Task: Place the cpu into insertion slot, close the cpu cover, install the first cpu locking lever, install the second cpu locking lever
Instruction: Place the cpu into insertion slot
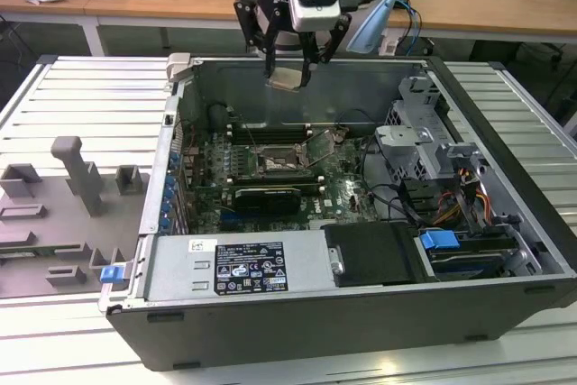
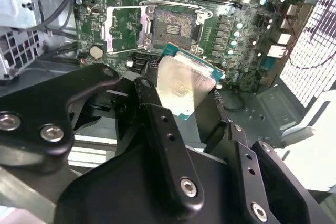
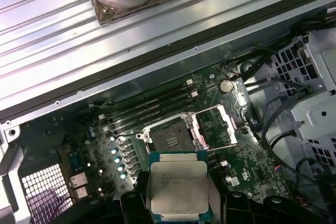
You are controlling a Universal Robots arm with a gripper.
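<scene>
My gripper [image 1: 288,74] hangs over the open computer case [image 1: 505,187], high above the motherboard, and is shut on the cpu [image 1: 287,79]. The cpu is a flat square chip with a dull silver top, pinched by its edges and slightly tilted. It also shows between the black fingers in both wrist views [image 2: 184,85] [image 3: 178,186]. Below it lies the insertion slot [image 1: 275,162] [image 2: 176,24] [image 3: 170,136], bare, its dark centre exposed. The cpu cover [image 2: 123,27] [image 3: 216,125], a silver frame, stands flipped open beside the slot.
A long black expansion card [image 1: 266,197] sits just in front of the slot and memory slots [image 1: 270,132] behind it. A metal drive cage [image 1: 419,146] and cables fill the exterior view's right. Grey fixtures [image 1: 77,173] stand outside the case.
</scene>
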